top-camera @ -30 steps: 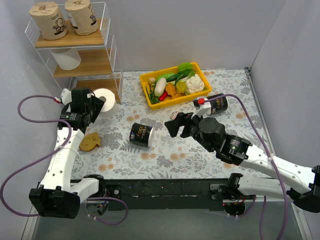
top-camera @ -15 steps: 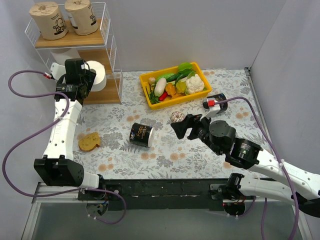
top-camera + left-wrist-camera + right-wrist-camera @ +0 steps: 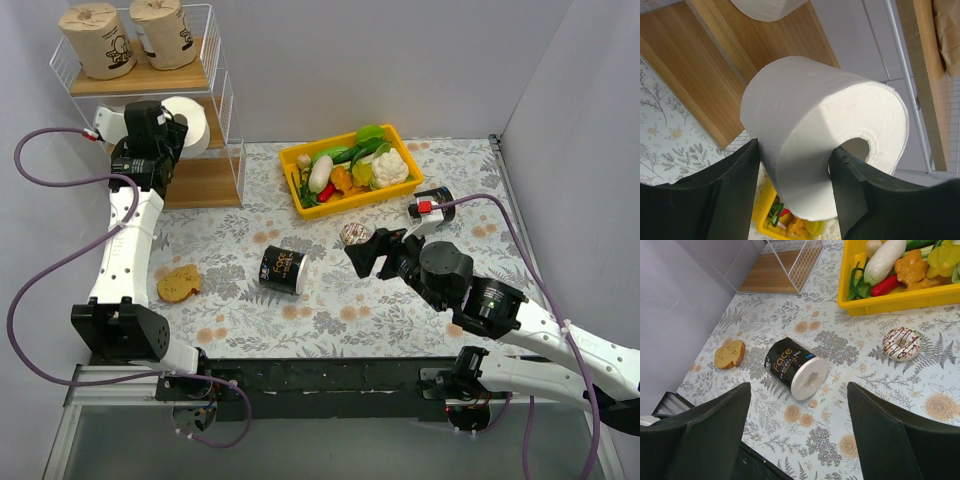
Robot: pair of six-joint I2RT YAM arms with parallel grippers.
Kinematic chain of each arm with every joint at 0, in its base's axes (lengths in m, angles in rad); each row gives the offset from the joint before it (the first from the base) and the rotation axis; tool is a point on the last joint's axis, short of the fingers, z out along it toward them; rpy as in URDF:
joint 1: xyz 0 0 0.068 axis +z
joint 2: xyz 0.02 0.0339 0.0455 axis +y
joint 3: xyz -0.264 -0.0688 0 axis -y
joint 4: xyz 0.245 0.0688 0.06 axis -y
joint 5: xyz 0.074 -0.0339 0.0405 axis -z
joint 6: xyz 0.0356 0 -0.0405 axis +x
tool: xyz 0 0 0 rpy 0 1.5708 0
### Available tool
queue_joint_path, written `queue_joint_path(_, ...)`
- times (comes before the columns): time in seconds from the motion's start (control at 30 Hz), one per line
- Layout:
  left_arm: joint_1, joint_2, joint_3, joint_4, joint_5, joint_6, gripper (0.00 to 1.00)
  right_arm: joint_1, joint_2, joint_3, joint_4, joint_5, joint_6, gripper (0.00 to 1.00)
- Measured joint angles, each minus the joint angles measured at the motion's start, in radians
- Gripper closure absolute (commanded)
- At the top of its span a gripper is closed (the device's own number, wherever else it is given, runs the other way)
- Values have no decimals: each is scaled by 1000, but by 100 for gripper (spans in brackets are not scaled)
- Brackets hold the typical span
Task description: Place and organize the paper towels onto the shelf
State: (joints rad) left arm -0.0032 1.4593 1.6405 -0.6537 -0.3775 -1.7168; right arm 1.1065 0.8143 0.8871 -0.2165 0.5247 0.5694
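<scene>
My left gripper (image 3: 168, 128) is shut on a plain white paper towel roll (image 3: 192, 122), held on its side at the front of the shelf's (image 3: 170, 78) middle tier; the left wrist view shows the fingers (image 3: 735, 190) squeezing the roll (image 3: 815, 120) over a wooden board (image 3: 715, 65), with a second white roll (image 3: 767, 7) beyond. Two tan rolls (image 3: 98, 40) (image 3: 163, 33) stand on the top tier. A black roll (image 3: 283, 269) lies on the table. My right gripper (image 3: 368, 255) is open and empty, above and right of that roll (image 3: 790, 365). Another black roll (image 3: 438, 203) lies behind the right arm.
A yellow bin (image 3: 300, 195) of vegetables stands at the back middle. A donut (image 3: 901, 343) lies near the right gripper, a bread slice (image 3: 178, 283) at front left. The shelf's bottom board (image 3: 775, 272) is bare.
My left arm has lifted the white roll from beside the shelf's bottom tier up to the middle tier. My right gripper has drawn back slightly to the right.
</scene>
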Motion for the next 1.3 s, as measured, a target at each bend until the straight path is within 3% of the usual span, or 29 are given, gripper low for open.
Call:
queue_joint_path(0.3,0,44,5,65,10,0,55,0,11,1,-3,0,-5,15)
queue_joint_path(0.43,0,55,5,79,9,9,41,0,11,1,-3,0,-7,15)
queue_joint_path(0.57,0,55,5,130,6,18,36,0,11,1,-3,1,-10,15)
queue_joint_path(0.87,0,48,5,238,6,43,32,0,12,1,-2,-1,-12,15)
queue_joint_path(1.1,0,-22,-52,258,27,53,41,0,12,1,-2,-9,-4,15)
queue_joint_path(1.23,8,-87,-114,241,31,49,64,0,12,1,-3,-15,3,15)
queue_joint_path(1.3,31,-117,-151,227,38,34,69,0,10,1,-3,-16,4,15)
